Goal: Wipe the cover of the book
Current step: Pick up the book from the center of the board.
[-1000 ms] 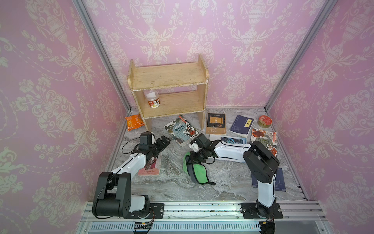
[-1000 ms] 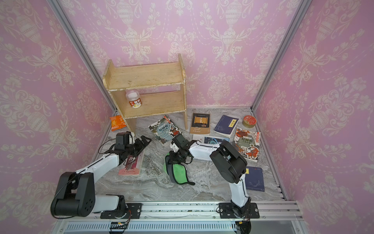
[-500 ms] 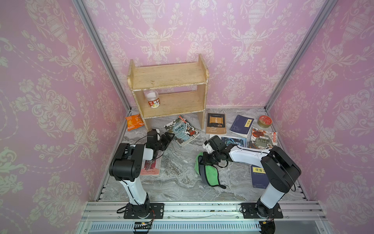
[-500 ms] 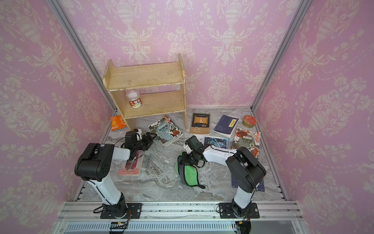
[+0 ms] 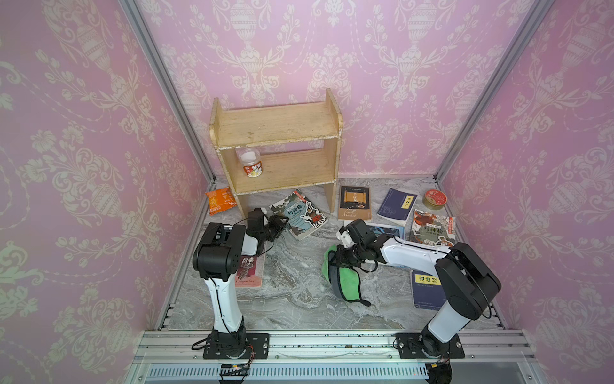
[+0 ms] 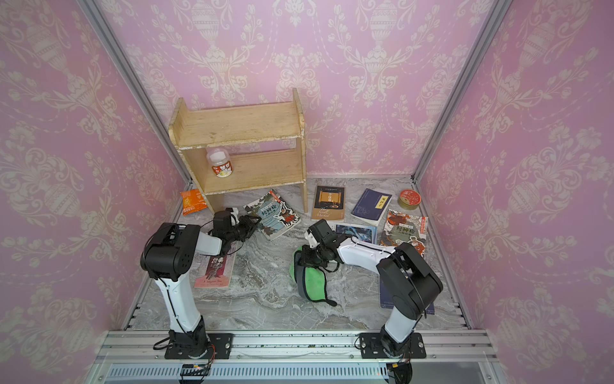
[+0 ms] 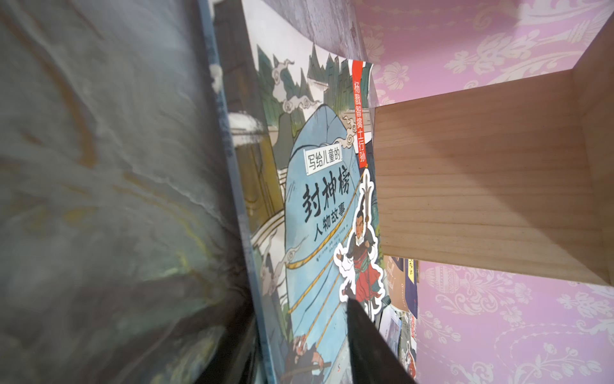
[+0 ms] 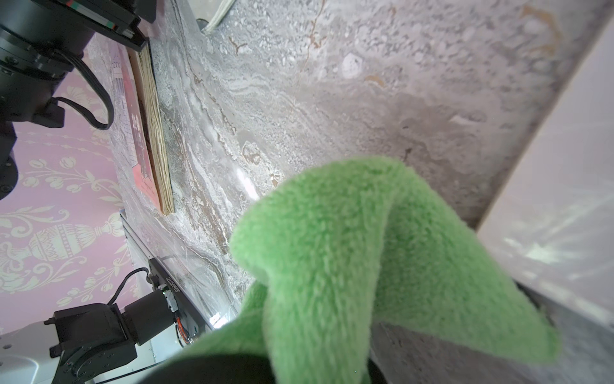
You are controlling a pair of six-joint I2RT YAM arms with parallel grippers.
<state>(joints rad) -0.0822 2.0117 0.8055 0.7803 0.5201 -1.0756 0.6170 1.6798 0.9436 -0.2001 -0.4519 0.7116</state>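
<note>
Left fingers (image 7: 365,349): we see one dark finger over the cover of the illustrated book (image 7: 319,199) and a dark blur beyond its edge, so they straddle that edge. We cannot tell whether they press on it.
Left gripper (image 5: 280,221): low over the marble table (image 5: 292,292), at the book's corner nearest that arm, in both top views.
Book's place: flat and cover up on the table, turned at an angle, just in front of the wooden shelf (image 5: 275,126) and close to one of its legs.
Right gripper (image 5: 339,257): closed on the green cloth (image 8: 365,249), which we see bunched between the jaws in the right wrist view.
Cloth's place: it trails from the gripper onto the table near the middle, well apart from the illustrated book.
Red book (image 5: 249,269): flat on the table, partly under the left arm.
Shelf contents: a small jar (image 5: 251,164) stands on the lower board.
Far side: an orange packet (image 5: 220,200) lies beside the shelf, and a round tin (image 5: 435,198) lies near the back corner.
</note>
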